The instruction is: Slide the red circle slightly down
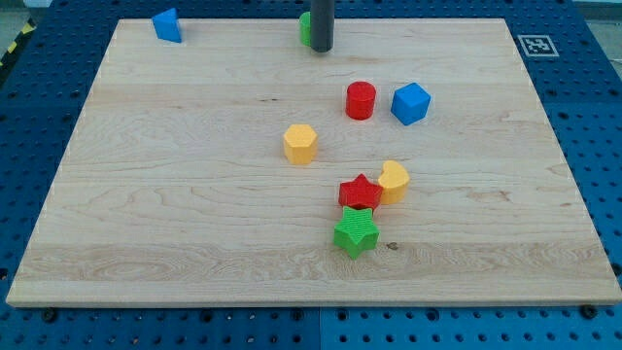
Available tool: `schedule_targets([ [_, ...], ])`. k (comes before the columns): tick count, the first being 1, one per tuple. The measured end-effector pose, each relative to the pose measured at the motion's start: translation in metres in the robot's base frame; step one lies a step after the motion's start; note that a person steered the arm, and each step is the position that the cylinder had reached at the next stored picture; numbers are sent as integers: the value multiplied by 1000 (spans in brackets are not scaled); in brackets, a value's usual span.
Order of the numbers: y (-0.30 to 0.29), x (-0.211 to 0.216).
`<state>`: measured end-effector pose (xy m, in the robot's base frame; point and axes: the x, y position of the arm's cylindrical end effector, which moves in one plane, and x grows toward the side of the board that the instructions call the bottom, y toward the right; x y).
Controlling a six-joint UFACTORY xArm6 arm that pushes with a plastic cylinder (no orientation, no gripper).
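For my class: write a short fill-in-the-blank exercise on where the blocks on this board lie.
The red circle sits just left of the ____ cube.
The red star touches the ____ star below it.
My tip stands at the view's ____ edge, beside a green block.

Missing words: blue; green; top

1. The scene is bright and evenly lit, with no dim corners across the pale wooden counter (pixel 194 194).
2. Light seems to come from overhead: shadows are short, soft smudges hugging the base of each block, as under the red cylinder-shaped circle block (pixel 361 100) and the green star block (pixel 356 231).
3. The wood shows no harsh glare, only a mild sheen.
4. Focus is fairly sharp; wood grain reads clearly, though block edges look slightly soft from low resolution.
5. The counter's sides narrow toward the view's top, a perspective effect; edge lines stay straight, without visible bending.
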<state>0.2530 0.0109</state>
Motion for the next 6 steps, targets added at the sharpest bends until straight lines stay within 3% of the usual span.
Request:
schedule_targets([
  [1, 0, 15],
  [3, 49, 116],
  [6, 67, 148],
])
